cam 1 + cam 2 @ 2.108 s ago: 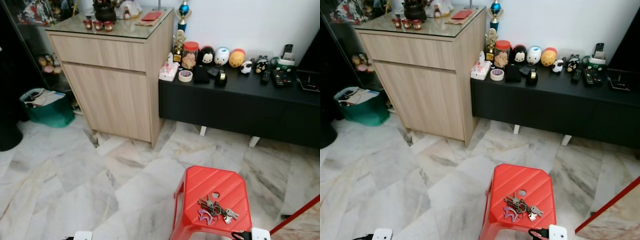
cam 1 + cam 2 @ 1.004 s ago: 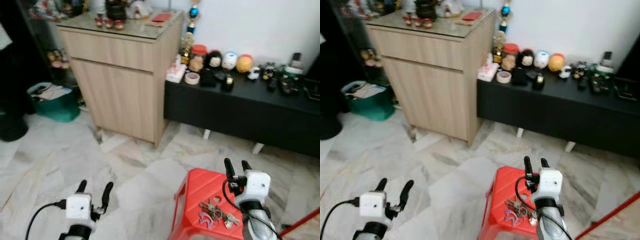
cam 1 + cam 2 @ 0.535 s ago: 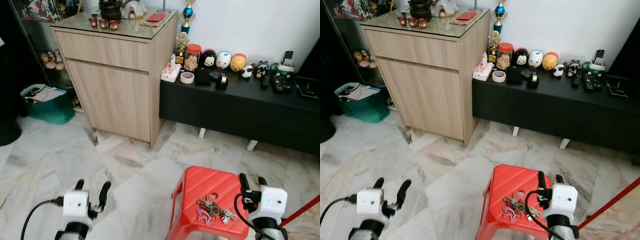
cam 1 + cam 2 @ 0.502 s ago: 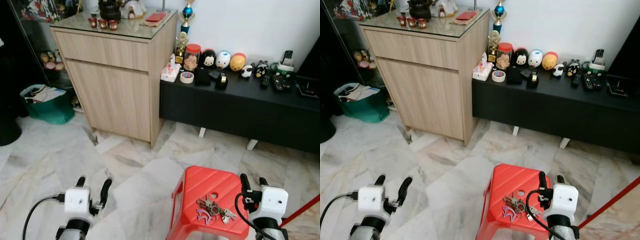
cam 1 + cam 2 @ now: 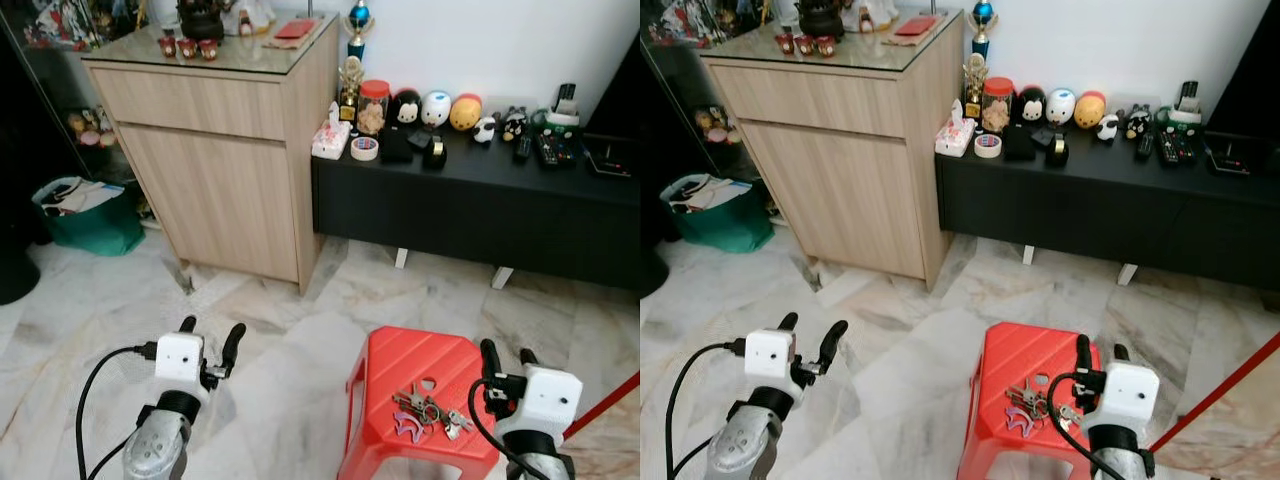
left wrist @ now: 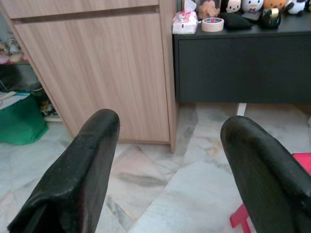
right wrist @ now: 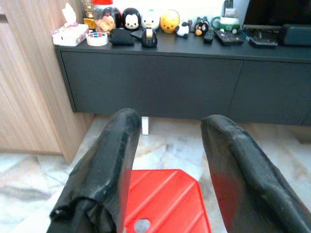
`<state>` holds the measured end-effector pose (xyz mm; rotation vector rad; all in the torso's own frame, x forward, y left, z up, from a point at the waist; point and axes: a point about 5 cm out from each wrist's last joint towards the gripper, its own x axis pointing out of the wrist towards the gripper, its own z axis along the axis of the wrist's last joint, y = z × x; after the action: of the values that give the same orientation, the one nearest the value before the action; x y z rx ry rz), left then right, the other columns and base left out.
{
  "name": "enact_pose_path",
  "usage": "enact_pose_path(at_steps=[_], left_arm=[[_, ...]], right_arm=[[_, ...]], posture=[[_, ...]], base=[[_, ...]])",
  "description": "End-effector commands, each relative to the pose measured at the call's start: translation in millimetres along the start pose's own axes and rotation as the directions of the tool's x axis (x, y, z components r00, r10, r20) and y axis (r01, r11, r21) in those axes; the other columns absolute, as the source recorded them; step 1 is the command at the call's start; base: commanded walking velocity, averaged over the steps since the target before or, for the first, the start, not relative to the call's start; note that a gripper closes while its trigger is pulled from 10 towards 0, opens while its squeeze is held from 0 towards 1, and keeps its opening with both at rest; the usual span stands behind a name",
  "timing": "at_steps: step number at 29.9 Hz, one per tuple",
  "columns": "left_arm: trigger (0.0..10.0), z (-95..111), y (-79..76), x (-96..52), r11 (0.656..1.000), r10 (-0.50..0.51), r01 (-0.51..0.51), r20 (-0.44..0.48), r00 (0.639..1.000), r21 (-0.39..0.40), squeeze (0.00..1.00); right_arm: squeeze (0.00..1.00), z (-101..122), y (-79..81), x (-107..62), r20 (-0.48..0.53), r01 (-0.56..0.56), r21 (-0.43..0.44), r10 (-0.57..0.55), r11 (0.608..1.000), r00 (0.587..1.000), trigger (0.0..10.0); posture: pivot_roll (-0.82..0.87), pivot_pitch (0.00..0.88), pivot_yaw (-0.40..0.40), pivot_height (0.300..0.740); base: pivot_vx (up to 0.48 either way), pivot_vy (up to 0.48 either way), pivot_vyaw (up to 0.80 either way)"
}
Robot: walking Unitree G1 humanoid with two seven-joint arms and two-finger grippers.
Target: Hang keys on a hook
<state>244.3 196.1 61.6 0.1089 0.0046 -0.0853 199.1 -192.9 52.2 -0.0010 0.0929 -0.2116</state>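
1. The keys (image 5: 428,412) lie in a loose bunch on the top of a red stool (image 5: 400,362), near me on the right, toward the stool's near right part beside its round hole.
2. My right gripper (image 5: 504,360) is raised just right of the stool, close beside the keys but not touching them; its jaws are parted and hold nothing.
3. In the right wrist view my two black fingers (image 7: 104,179) stand apart, with the far edge of the red stool showing between them and the marble floor (image 7: 165,145) beyond.
4. My left gripper (image 5: 210,340) is raised over the floor on the near left, well apart from the stool; its jaws are spread wide and are empty.
5. In the left wrist view the fingers (image 6: 77,170) frame the floor and the front of a wooden cabinet (image 6: 102,63).
6. That cabinet stands far on the left with a glass top carrying small ornaments (image 5: 190,46).
7. Just to its right runs a low black table (image 5: 470,200), which bears a tissue packet (image 5: 331,140), a roll of tape (image 5: 365,149), a jar (image 5: 375,106), round toy figures (image 5: 437,108) and remote controls (image 5: 552,148).
8. A green bag (image 5: 82,218) sits on the floor at the far left beside the cabinet.
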Motion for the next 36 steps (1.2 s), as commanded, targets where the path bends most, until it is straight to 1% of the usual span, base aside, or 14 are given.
enact_pose_path(at_steps=[1, 3, 7, 9, 12, 15, 18, 19, 23, 24, 28, 32, 34, 36], left_arm=[[10.0, -4, 3.4, -0.5, 1.000, 0.007, -0.007, -0.028, 1.000, -0.011, 0.00], [10.0, -5, 4.9, 0.1, 0.999, 0.031, -0.032, -0.030, 0.999, -0.043, 0.00], [10.0, -7, 3.9, -0.9, 0.999, 0.029, -0.031, -0.033, 0.999, -0.045, 0.00], [10.0, -7, 3.9, -1.1, 0.998, 0.034, -0.036, -0.034, 0.999, -0.047, 0.00], [10.0, -8, 3.6, -1.5, 0.998, 0.039, -0.041, -0.034, 0.999, -0.049, 0.00], [10.0, -7, 4.6, -4.0, 0.998, 0.045, -0.046, -0.028, 0.999, -0.046, 0.00], [10.0, -8, 9.8, -6.7, 0.996, 0.069, -0.070, -0.031, 0.997, -0.047, 0.00], [10.0, -8, 9.8, -6.7, 0.996, 0.069, -0.070, -0.031, 0.997, -0.047, 0.00], [10.0, -10, 11.2, -8.9, 0.996, 0.076, -0.077, -0.036, 0.996, -0.046, 0.00], [10.0, -10, 11.8, -9.5, 0.996, 0.079, -0.081, -0.039, 0.996, -0.046, 0.00], [10.0, -11, 10.0, -9.2, 0.996, 0.076, -0.078, -0.042, 0.996, -0.048, 0.00], [10.0, -12, 7.7, -9.2, 0.997, 0.064, -0.067, -0.046, 0.997, -0.051, 0.00], [10.0, -11, 7.4, -9.8, 0.996, 0.066, -0.068, -0.043, 0.997, -0.050, 0.00], [10.0, -11, 7.5, -9.9, 0.996, 0.069, -0.071, -0.042, 0.997, -0.052, 0.00]], right_arm=[[0.00, 3, 1.7, 1.0, 0.002, 0.005, 0.005, -0.005, 1.000, 1.000, 10.0], [0.00, 2, 2.0, 0.0, 0.002, 0.010, 0.005, -0.010, 1.000, 1.000, 10.0], [0.00, 0, 1.2, 2.8, -0.005, 0.023, 0.005, -0.023, 1.000, 1.000, 10.0], [0.00, 1, 1.4, 7.8, -0.004, 0.024, 0.002, -0.024, 1.000, 1.000, 10.0], [0.00, 0, 0.7, 10.9, -0.006, 0.026, -0.004, -0.026, 1.000, 1.000, 10.0], [0.00, -1, -1.7, 10.6, -0.022, 0.035, -0.006, -0.036, 0.999, 0.999, 10.0], [0.00, -9, 2.4, 9.4, -0.062, -0.002, -0.042, -0.001, 0.999, 0.998, 10.0], [0.00, -9, 2.4, 9.4, -0.062, -0.002, -0.042, -0.001, 0.999, 0.998, 10.0], [0.00, -10, 4.6, 10.9, -0.067, -0.014, -0.043, 0.011, 0.999, 0.998, 10.0], [0.00, -10, 5.9, 13.7, -0.068, -0.014, -0.038, 0.012, 0.999, 0.998, 10.0], [0.00, -10, 8.2, 17.0, -0.075, -0.010, -0.025, 0.008, 1.000, 0.997, 10.0], [0.00, -13, 12.2, 16.9, -0.082, -0.025, -0.022, 0.023, 0.999, 0.996, 10.0], [0.00, -15, 13.3, 15.8, -0.090, -0.037, -0.030, 0.034, 0.999, 0.995, 10.0], [0.00, -15, 14.0, 15.5, -0.088, -0.046, -0.034, 0.043, 0.998, 0.995, 10.0]], posture=[[-0.03, 0.011, 0.049, 0.740], [-0.03, 0.007, 0.053, 0.740], [-0.04, 0.000, 0.055, 0.740], [-0.05, 0.000, 0.051, 0.740], [-0.05, 0.000, 0.044, 0.740], [-0.04, 0.000, 0.036, 0.740], [-0.04, 0.000, 0.031, 0.735], [-0.04, 0.000, 0.031, 0.735], [-0.04, 0.000, 0.032, 0.715], [-0.04, 0.000, 0.032, 0.705], [-0.04, 0.000, 0.034, 0.680], [-0.04, 0.000, 0.033, 0.655], [-0.04, 0.000, 0.029, 0.635], [-0.03, 0.000, 0.028, 0.630]], base=[[0.000, 0.000, 0.00], [0.000, 0.000, 0.00], [0.000, 0.000, 0.00], [0.000, 0.000, 0.00], [0.000, 0.000, 0.00], [0.000, 0.000, 0.00], [0.000, 0.000, 0.00], [0.000, 0.000, 0.00], [0.000, 0.000, 0.00], [0.000, 0.000, 0.00], [0.000, 0.000, 0.00], [0.000, 0.000, 0.00], [0.000, 0.000, 0.00], [0.000, 0.000, 0.00]])
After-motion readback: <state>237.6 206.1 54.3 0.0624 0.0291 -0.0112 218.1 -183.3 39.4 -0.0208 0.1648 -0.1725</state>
